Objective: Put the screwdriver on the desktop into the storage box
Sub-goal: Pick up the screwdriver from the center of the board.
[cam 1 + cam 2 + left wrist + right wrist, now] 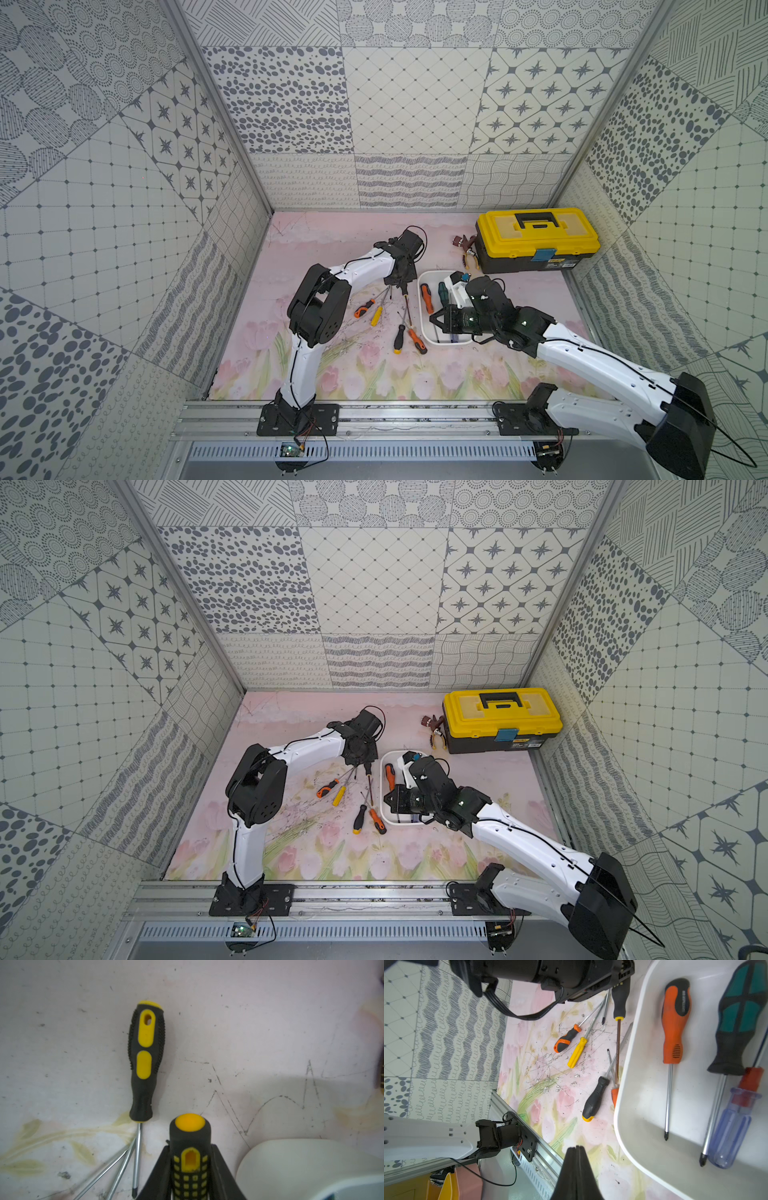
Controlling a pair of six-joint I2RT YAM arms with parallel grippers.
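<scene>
My left gripper (190,1147) is shut on the black handle with yellow squares of a screwdriver (190,1167). Its brown shaft (617,1049) slants over the desktop (332,249) toward the white storage box (424,332). In both top views that gripper (402,284) (365,766) sits just left of the box's far corner. My right gripper (576,1148) is shut and empty, hovering over the box's near-left rim (620,1105). Three screwdrivers lie in the box: orange (675,1022), green-black (737,1022), clear blue (733,1126).
Loose screwdrivers lie on the desktop: black-yellow (145,1059) ahead of my left gripper, orange-black (365,308), yellow (376,316), black (399,338), orange (417,340). A yellow-lidded toolbox (538,239) and red pliers (467,249) stand at the back right.
</scene>
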